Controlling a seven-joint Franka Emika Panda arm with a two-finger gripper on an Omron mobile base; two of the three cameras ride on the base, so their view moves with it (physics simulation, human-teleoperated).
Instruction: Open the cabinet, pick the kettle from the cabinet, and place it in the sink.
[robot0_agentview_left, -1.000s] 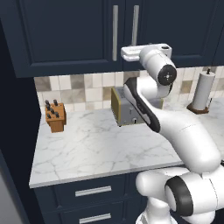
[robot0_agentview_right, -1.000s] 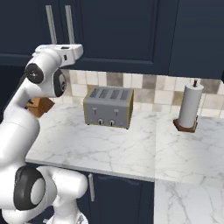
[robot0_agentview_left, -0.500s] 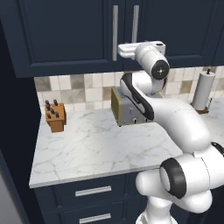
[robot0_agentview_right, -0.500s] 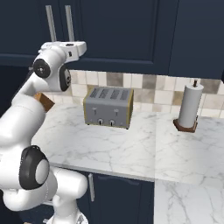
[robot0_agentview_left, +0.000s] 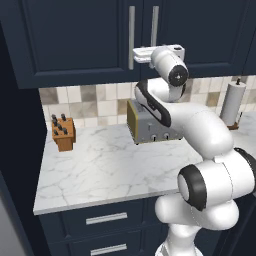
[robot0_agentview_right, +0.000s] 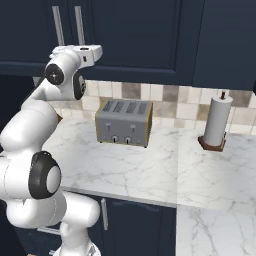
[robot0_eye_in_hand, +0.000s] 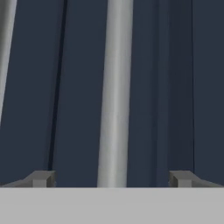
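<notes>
Jaws stand spread wide, straddling a vertical silver bar handle (robot0_eye_in_hand: 114, 92) at frame centre without touching it. The cabinet (robot0_agentview_left: 75, 40) fills the upper frame, doors closed; the kettle presumably sits inside, unseen. The handle looks rigid, smooth metal, likely slippery: grip mid-bar. Below, a marble surface (robot0_agentview_left: 100, 170) carries a boxy toaster (robot0_agentview_right: 124, 122).

Toaster (robot0_agentview_right: 124, 122), knife block (robot0_agentview_left: 63, 133), paper-towel roll (robot0_agentview_right: 218, 127)
</notes>
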